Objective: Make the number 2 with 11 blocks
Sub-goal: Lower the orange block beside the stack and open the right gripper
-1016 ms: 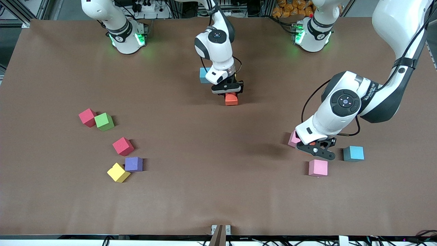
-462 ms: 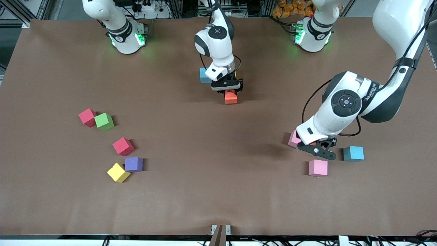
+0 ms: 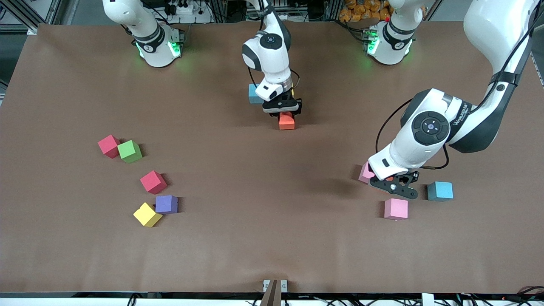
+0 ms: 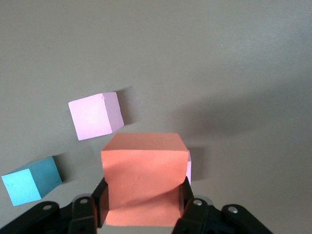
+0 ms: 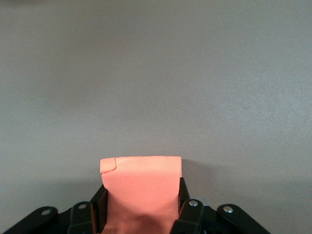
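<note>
Cubes [image 3: 287, 121] [image 4: 144, 178] gripped squarely; no long axis.

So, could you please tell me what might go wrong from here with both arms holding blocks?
1. The left gripper holds its orange block high over a pink block; lowering could knock it.
2. The right gripper's orange block looks squeezed out of shape, so it may spring askew on release, beside the blue block.

Right gripper [image 5: 141, 214] clamped on orange block [image 5: 141, 183], over brown table [image 5: 156, 73].
</note>
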Motion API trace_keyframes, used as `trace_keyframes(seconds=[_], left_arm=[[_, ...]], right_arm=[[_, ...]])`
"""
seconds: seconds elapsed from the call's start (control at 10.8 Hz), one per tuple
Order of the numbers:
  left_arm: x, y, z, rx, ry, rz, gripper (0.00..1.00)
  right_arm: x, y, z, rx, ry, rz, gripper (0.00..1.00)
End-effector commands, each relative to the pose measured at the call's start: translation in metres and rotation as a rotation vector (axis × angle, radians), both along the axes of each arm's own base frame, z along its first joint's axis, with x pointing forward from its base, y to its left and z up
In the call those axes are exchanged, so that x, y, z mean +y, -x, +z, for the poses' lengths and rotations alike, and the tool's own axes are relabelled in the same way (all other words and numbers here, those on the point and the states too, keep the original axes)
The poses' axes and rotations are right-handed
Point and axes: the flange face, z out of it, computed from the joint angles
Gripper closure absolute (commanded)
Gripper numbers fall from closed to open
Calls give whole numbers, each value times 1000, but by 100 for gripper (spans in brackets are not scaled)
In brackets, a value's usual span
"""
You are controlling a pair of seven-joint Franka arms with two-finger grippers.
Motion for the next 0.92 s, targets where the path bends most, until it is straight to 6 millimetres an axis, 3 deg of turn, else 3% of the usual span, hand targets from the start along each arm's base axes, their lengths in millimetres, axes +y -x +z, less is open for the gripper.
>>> trace_keyframes(seconds=[0.0,0.83], left_arm=[[0,3,6,9,6,-5,73],[9,-1,3,12,6,9,71]], right_arm=[[0,7,-5,-33,2,-12,76],[8,15,-7,-40,5,14,76]])
